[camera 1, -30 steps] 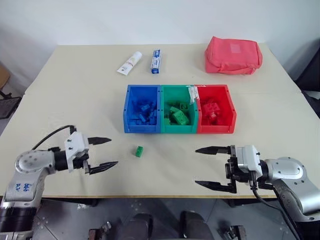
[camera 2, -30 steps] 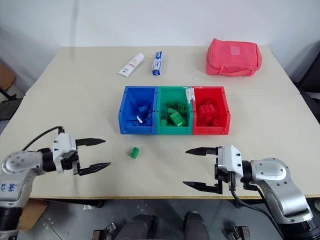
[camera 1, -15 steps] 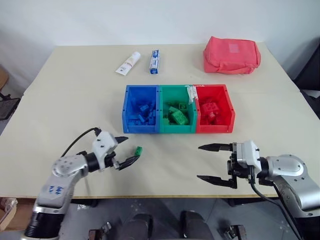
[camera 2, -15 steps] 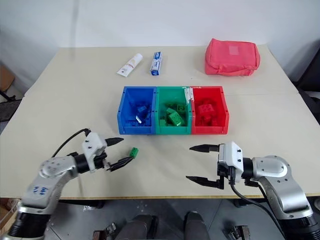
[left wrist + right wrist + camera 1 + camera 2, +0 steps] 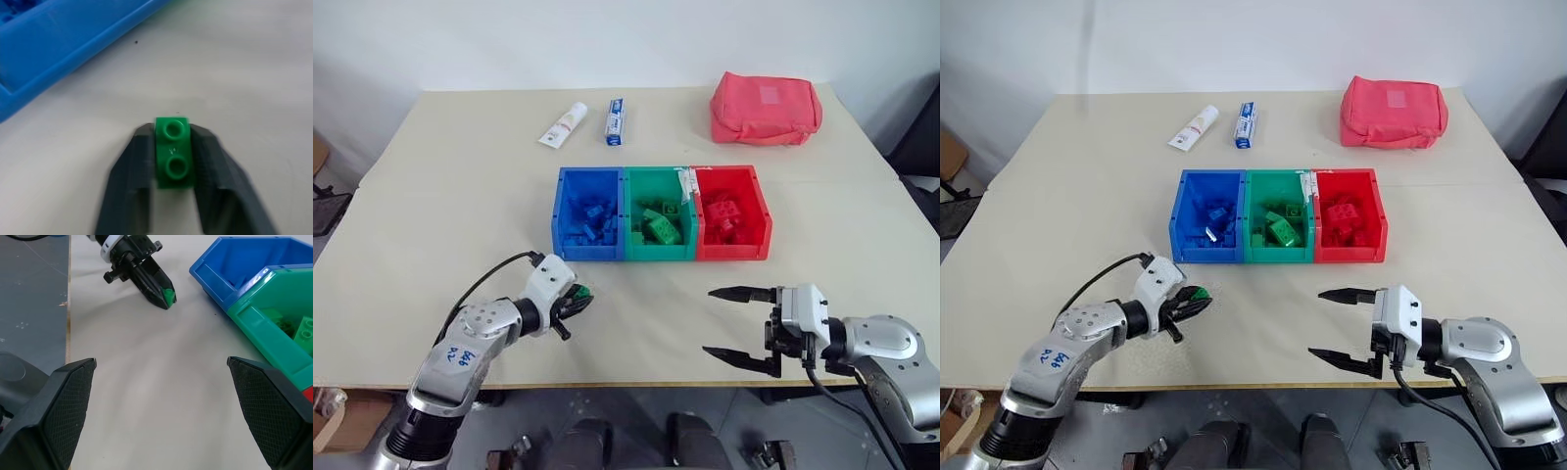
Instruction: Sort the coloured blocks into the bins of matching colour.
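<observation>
So the left gripper (image 5: 579, 300) has swung in from the left side of the counter (image 5: 460, 206) toward the middle since a second ago, and its jaws, which were spread wide back then, are now clamped on the little green block (image 5: 172, 152); from the left wrist view you can see the two-stud brick pinched between both black fingers (image 5: 129, 171), studs facing up, right down at the counter surface; can't really tell if it's lifted off or still resting there; the block itself is pretty much where it was lying before, just in front of the blue bin (image 5: 588, 225), a bit apart from its front wall.

Right gripper (image 5: 744, 323) has barely budged; jaws still spread wide, holding nothing, hovering over the near right part of the counter, pointing across toward the other arm; its wrist view catches the left gripper with the green bit poking out at the tip.

Bins haven't moved; blue, then the green bin (image 5: 656, 225), then the red bin (image 5: 732, 223), joined in a row mid-counter, each with bricks of its own colour inside; white tag (image 5: 686, 182) sits at the green/red divider; further back are a white tube (image 5: 562, 124), a small blue-and-white tube (image 5: 615, 120) and the pink-red pouch (image 5: 766, 94), all same spots as before.
</observation>
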`<state>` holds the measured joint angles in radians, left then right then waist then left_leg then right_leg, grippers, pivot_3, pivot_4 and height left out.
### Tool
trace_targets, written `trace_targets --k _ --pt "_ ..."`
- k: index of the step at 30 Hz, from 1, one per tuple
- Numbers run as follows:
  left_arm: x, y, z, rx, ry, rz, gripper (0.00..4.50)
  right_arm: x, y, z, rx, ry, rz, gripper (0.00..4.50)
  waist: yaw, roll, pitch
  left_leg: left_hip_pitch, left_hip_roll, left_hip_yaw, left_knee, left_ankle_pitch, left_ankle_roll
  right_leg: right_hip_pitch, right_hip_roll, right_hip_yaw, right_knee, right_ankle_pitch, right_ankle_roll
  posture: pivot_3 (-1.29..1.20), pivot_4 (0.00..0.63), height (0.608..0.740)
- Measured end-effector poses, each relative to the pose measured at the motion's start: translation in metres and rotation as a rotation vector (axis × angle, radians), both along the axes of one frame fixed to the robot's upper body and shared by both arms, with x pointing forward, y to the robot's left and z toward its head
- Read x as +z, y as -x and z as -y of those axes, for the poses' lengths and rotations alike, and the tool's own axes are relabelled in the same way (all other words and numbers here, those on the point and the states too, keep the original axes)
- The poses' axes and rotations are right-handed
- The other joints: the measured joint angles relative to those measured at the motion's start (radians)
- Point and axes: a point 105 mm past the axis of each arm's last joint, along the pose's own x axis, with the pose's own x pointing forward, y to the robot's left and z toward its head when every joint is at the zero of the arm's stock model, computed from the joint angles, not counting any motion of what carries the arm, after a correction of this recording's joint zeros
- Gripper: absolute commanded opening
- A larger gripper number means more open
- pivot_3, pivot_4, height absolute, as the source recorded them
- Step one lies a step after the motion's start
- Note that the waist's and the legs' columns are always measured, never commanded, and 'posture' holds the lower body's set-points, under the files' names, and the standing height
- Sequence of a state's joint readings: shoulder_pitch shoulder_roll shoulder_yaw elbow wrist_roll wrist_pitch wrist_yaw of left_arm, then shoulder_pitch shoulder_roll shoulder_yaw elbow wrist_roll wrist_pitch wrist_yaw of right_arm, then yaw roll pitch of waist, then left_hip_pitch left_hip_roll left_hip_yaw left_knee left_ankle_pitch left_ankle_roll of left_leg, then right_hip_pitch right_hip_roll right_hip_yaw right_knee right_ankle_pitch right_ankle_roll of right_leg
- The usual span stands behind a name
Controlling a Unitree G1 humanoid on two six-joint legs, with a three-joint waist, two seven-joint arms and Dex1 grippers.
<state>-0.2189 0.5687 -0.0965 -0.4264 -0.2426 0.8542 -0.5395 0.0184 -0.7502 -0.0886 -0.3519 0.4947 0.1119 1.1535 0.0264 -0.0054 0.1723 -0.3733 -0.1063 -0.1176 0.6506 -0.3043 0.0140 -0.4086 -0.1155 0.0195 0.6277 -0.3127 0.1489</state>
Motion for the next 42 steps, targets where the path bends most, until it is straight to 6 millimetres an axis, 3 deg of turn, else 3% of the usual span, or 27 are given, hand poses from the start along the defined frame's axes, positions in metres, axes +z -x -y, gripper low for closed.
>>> trace_targets --k 3,6,9,11,14,18,19,26,27,30,36,40,42 --pt "0.010 0.001 0.018 -0.086 0.087 -0.025 0.51 0.000 -0.001 0.012 -0.078 -0.010 0.003 4.50 0.008 0.000 0.000 -0.001 -0.001 -0.002 0.001 0.000 0.000 0.000 -0.001 -0.001 0.000 0.000 0.000 0.00 0.150 0.740" --pt "0.041 -0.004 0.042 -0.200 0.183 0.035 0.51 0.007 -0.001 0.023 -0.176 -0.041 0.038 4.50 0.017 -0.001 0.000 -0.002 -0.001 -0.002 0.002 0.000 0.000 0.000 0.000 -0.002 -0.001 0.000 0.000 0.00 0.150 0.740" --pt "0.082 -0.019 0.073 -0.304 0.269 0.185 0.51 0.014 0.003 0.037 -0.342 -0.141 0.064 4.50 0.029 -0.001 0.000 -0.002 -0.001 -0.002 0.003 0.000 0.000 0.001 0.000 -0.003 -0.001 0.000 0.000 0.00 0.150 0.740" --pt "0.097 -0.039 0.095 -0.320 0.259 0.278 0.51 0.017 0.003 0.049 -0.471 -0.210 0.092 4.50 0.032 -0.001 0.000 -0.002 -0.002 -0.001 0.003 0.000 0.000 0.001 0.000 -0.002 -0.001 0.001 0.001 0.00 0.150 0.740" --pt "0.102 -0.073 0.112 -0.268 0.204 0.358 0.51 0.020 0.006 0.062 -0.603 -0.248 0.122 4.50 0.025 -0.002 0.000 -0.001 -0.001 0.003 0.002 0.000 0.000 0.000 0.000 0.001 0.000 0.001 0.002 0.00 0.150 0.740" --pt "0.101 -0.099 0.126 -0.258 0.147 0.407 0.51 0.021 0.010 0.074 -0.717 -0.236 0.159 4.50 0.014 -0.003 0.001 -0.001 -0.001 0.006 0.000 0.000 0.001 -0.003 0.001 0.004 0.000 0.001 0.002 0.00 0.150 0.740" --pt "0.101 -0.102 0.128 -0.260 0.131 0.419 1.24 0.021 0.011 0.073 -0.727 -0.236 0.166 4.50 0.012 -0.003 0.001 -0.001 0.000 0.006 0.000 0.000 0.001 -0.003 0.001 0.005 0.000 0.001 0.002 0.00 0.150 0.740" --pt "0.100 -0.102 0.131 -0.332 0.121 0.447 3.38 0.025 0.016 0.070 -0.751 -0.234 0.191 4.50 0.001 -0.003 0.001 -0.001 -0.001 0.007 0.000 0.000 0.001 -0.003 0.001 0.007 0.001 0.001 0.002 0.00 0.150 0.740" --pt "0.102 -0.100 0.130 -0.343 0.138 0.450 3.63 0.026 0.016 0.069 -0.743 -0.235 0.193 4.50 -0.001 -0.003 0.001 -0.001 0.000 0.007 -0.001 0.000 0.001 -0.004 0.002 0.007 0.001 0.001 0.002 0.00 0.150 0.740" --pt "0.099 -0.086 0.104 -0.405 0.184 0.435 3.63 0.026 0.014 0.055 -0.645 -0.211 0.188 4.50 -0.016 -0.003 0.001 0.002 0.001 0.010 -0.003 0.000 0.001 -0.005 0.003 0.012 0.002 0.001 0.002 0.00 0.150 0.740" --pt "0.079 -0.045 0.018 -0.487 0.141 0.390 3.63 0.025 0.001 0.026 -0.364 -0.126 0.150 4.50 -0.027 -0.003 0.001 0.003 0.003 0.010 -0.001 -0.001 0.001 -0.004 0.003 0.012 0.002 0.001 0.001 0.00 0.150 0.740" --pt "0.052 -0.019 -0.047 -0.384 0.073 0.303 3.63 0.016 -0.007 0.019 -0.208 -0.066 0.084 4.50 -0.027 -0.002 0.001 0.003 0.003 0.010 -0.002 -0.003 0.003 -0.003 0.003 0.012 0.000 0.001 0.001 0.00 0.150 0.740" --pt "0.038 -0.009 -0.070 -0.312 0.060 0.266 3.63 0.009 -0.011 0.019 -0.157 -0.041 0.048 4.50 -0.020 -0.003 0.001 0.003 0.002 0.010 -0.001 -0.003 0.004 -0.002 0.002 0.011 -0.001 0.001 0.001 0.00 0.150 0.740"
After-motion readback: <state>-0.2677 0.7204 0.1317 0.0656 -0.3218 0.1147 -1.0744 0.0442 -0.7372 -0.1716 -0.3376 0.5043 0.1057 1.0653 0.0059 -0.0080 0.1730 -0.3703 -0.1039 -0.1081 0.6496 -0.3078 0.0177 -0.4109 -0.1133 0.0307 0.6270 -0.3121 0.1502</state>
